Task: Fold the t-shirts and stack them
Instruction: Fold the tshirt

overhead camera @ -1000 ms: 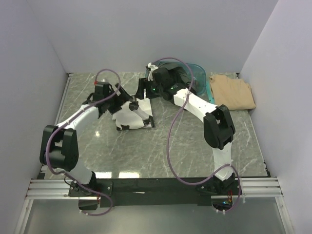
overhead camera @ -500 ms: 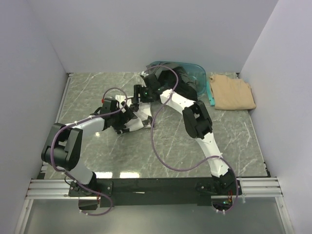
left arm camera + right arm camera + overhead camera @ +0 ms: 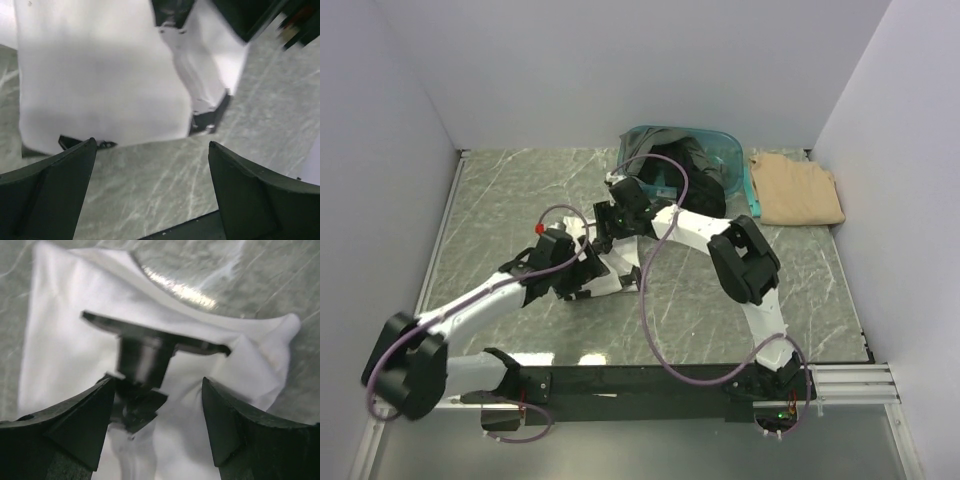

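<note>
The white t-shirt lies bunched on the grey marbled table, around the middle and a little to the left, with both arms bent in over it. The left gripper hangs just off the shirt's near edge. Its 2 fingers are spread fully apart and only bare table and the cloth's hem lie between them, so it has hold of nothing. The right gripper hovers over the far side of the same shirt, its jaws also wide. Rumpled white cloth lies below the gap, and no fold is pinched. Dark patches show at the shirt's corners and across its middle (I cannot tell whether they are print or another layer). At the far edge, right of centre, the teal basket holds the dark t-shirts in a heap. Just to its right, in the far right corner, the tan t-shirt lies folded flat.
</note>
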Robot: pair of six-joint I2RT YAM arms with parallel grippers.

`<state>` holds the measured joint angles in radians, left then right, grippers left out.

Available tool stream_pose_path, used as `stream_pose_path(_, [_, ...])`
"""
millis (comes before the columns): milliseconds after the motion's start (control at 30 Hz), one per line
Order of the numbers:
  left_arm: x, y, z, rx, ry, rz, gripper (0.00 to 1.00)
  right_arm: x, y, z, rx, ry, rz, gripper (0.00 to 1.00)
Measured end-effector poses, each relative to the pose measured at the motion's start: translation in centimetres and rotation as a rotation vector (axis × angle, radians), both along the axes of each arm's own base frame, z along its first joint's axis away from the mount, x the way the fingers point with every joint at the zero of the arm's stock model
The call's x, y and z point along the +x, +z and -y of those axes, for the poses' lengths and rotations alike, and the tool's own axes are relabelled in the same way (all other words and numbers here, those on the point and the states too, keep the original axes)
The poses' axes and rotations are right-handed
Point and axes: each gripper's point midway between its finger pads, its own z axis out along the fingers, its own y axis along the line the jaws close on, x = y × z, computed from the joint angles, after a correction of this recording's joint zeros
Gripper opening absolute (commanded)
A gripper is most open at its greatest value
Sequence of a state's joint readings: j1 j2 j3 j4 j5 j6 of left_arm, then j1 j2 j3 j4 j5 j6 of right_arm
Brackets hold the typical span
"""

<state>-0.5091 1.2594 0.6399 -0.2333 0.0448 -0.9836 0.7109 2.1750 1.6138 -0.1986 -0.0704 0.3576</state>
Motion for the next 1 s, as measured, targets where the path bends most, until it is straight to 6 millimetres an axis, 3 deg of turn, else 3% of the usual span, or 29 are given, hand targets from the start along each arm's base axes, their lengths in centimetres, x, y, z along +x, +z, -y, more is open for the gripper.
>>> stream_pose_path(100, [-0.6,2.8,-0.6,-0.012,0.017,0.069,0.99,-1.7,2.4,-0.1,0.007,0.027,0.016,0.77])
stream_pose_path(200, [-0.1,5.2,-1.5,-0.012,0.061,0.15,0.99,-2.8,6.6,0.3,0.068,0.039,0.064,0.77])
stream_pose_path(300, [1.3,6.2,-2.0,0.01,0.098,0.177,0.99,-4.4,10.5,1.0,0.152,0.054,0.096,0.77])
stream_pose_path(400, [3.5,6.0,-2.7,0.035,0.134,0.168,0.99,-5.8,12.0,1.3,0.215,0.07,0.104,0.77])
stream_pose_path(500, [5.5,4.6,-3.6,0.049,0.158,0.141,0.99,-7.0,10.2,1.3,0.231,0.08,0.053,0.77])
stream_pose_path(667, [6.7,0.5,-4.3,0.087,0.156,0.04,0.99,-8.9,3.0,2.3,0.16,0.057,-0.119,0.77])
stream_pose_path(733, [6.7,-0.6,-4.4,0.099,0.147,0.012,0.99,-9.4,1.1,2.9,0.13,0.041,-0.166,0.77])
stream_pose_path(800, [6.7,-1.2,-4.5,0.105,0.142,0.0,0.99,-9.6,0.3,3.5,0.118,0.026,-0.191,0.77])
stream_pose_path(1000, [7.1,-1.5,-4.8,0.099,0.138,-0.003,0.99,-9.1,0.3,4.0,0.115,0.01,-0.192,0.77])
